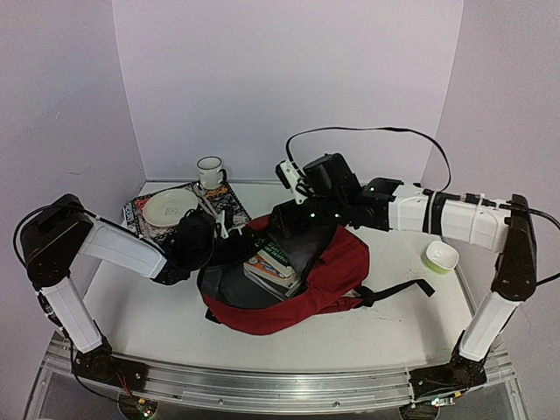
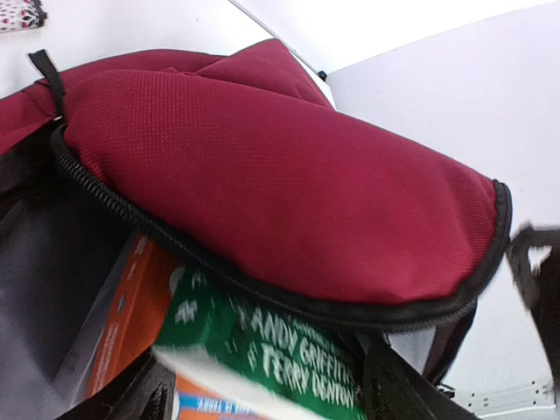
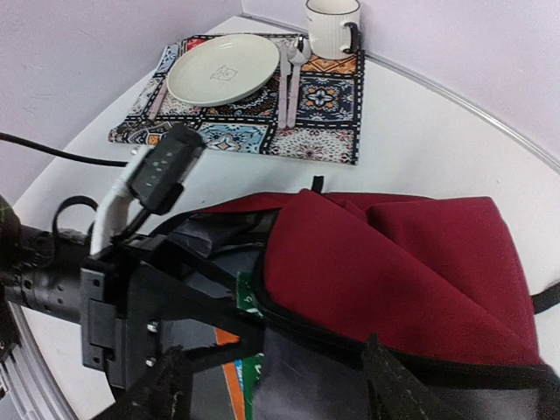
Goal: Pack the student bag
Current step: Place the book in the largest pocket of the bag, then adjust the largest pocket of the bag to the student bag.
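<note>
**A:** How do the left gripper's (image 2: 267,398) fingers (image 2: 398,394) stand?

**B:** Wide apart, 1 at each lower corner of its wrist view. A green book (image 2: 262,350) lies between and beyond them, with its near edge blurred. I cannot tell whether either finger touches it, and nothing looks pinched.

**A:** And the right gripper (image 3: 280,389)?

**B:** Spread wide as well. The black zip edge of the bag's (image 1: 324,280) flap runs across the gap between the 2 fingers (image 3: 394,394), and they are not clamping it (the frame's bottom edge cuts off their lower parts). It holds nothing that I can see.

**A:** Where is the bag?

**B:** It lies flat in the middle of the table (image 1: 140,306), between the 2 arms. Its mouth is unzipped and turned toward the left arm. The red flap arches over the opening. Both grippers meet there, the left at the far-left rim and the right over the far rim.

**A:** What is inside?

**B:** Books, resting against the grey lining. The green book is on top, with an orange book (image 2: 131,306) beside and below it.

**A:** And around the bag?

**B:** At the far left is a patterned mat (image 1: 232,199) with a pale plate (image 1: 171,207) on it and a spoon (image 3: 293,70) just beside the plate. A white mug (image 1: 210,172) stands at the mat's far edge. A green bowl (image 1: 440,255) sits to the right of the bag, apart from it, near the right arm's elbow.
</note>
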Available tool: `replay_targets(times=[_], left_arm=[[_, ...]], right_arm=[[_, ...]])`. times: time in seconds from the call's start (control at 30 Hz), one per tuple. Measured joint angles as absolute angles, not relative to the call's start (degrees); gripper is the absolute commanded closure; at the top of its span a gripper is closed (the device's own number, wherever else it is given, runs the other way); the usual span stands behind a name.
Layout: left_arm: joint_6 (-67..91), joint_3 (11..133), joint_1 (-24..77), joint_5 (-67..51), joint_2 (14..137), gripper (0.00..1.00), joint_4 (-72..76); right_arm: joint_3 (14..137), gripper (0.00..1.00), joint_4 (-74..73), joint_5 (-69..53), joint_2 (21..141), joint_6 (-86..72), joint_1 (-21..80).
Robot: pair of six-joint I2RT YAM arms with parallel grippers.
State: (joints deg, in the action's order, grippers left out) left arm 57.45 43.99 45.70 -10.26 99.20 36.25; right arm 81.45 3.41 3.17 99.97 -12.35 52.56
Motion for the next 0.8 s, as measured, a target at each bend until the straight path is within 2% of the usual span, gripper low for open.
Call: replay_targets(times=[0.2, 0.4, 0.57, 0.67, 0.8], left_arm=[[52.13, 40.40, 45.71, -9.28, 92.41, 0.21, 31.72], [46.96, 39.26, 45.48, -7.22, 83.95, 0.12, 23.69], [43.56, 39.29, 42.76, -5.20, 77.55, 0.07, 13.80], [41.76, 39.29, 39.47, -4.49, 74.47, 0.05, 8.36], [39.23, 39.29, 34.54, -3.10, 69.49, 0.04, 1.65]], right_arm=[[80.84, 0.13, -1.55, 7.51, 93.51, -12.62, 52.53], [78.72, 0.09, -4.60, 10.26, 88.09, -14.92, 48.76], [75.63, 0.09, -6.09, 9.09, 88.59, -17.06, 43.28], [75.59, 0.16, -5.96, 7.15, 90.65, -17.74, 42.89], [75.70, 0.35, -5.31, 3.16, 94.53, -18.38, 43.23]])
